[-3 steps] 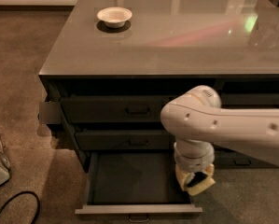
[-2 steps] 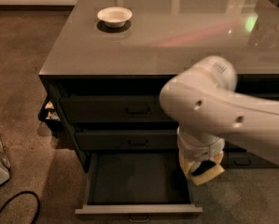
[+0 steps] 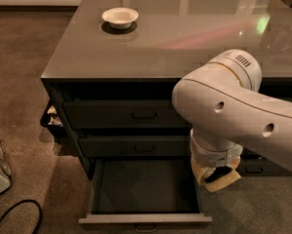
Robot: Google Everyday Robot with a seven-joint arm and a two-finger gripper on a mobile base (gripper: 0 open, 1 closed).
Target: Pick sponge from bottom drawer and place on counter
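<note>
I see the gripper (image 3: pixel 215 173) tucked under the white arm (image 3: pixel 233 111), at about 4 o'clock in my view. It is clamped on the sponge (image 3: pixel 228 181), which shows pale yellow around a dark patch just below the wrist. The sponge hangs off the ground beside the right edge of the bottom drawer (image 3: pixel 145 219), which stands pulled out at 6 o'clock. The counter (image 3: pixel 184 38) spreads above, with a white bowl (image 3: pixel 119 17) resting on it at 11 o'clock.

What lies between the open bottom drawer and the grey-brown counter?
Camera view: the shallow dark-grey top drawer and middle drawer, both shut. The tool hangs just right of the bottom drawer.
</note>
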